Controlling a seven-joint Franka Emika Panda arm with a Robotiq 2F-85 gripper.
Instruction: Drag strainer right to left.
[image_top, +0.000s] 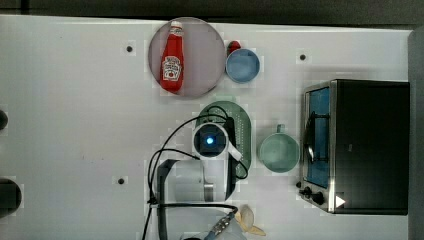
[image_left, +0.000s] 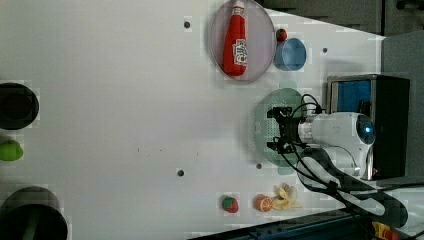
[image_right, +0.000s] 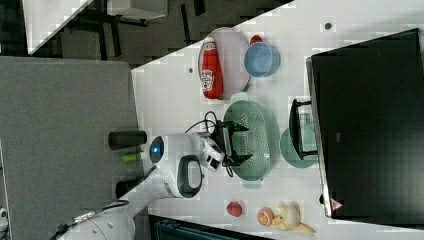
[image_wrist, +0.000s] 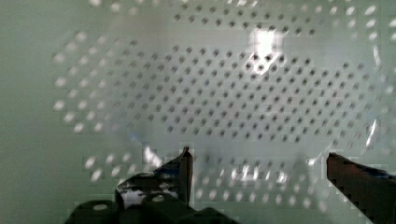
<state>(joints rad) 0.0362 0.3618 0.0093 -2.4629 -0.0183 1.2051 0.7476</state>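
The pale green strainer (image_right: 252, 141) lies on the white surface (image_top: 75, 125) between the ketchup plate (image_top: 210, 50) and green mug (image_top: 278, 152), beside the toaster oven (image_top: 370, 145), the wide-open, empty end effector (image_right: 241, 142) inside hiding its bowl in the top view

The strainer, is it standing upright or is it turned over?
Upright. In the right view the strainer shows its hollow inside and the holes in its bottom, facing up, and the wrist view looks down into that dotted bottom.
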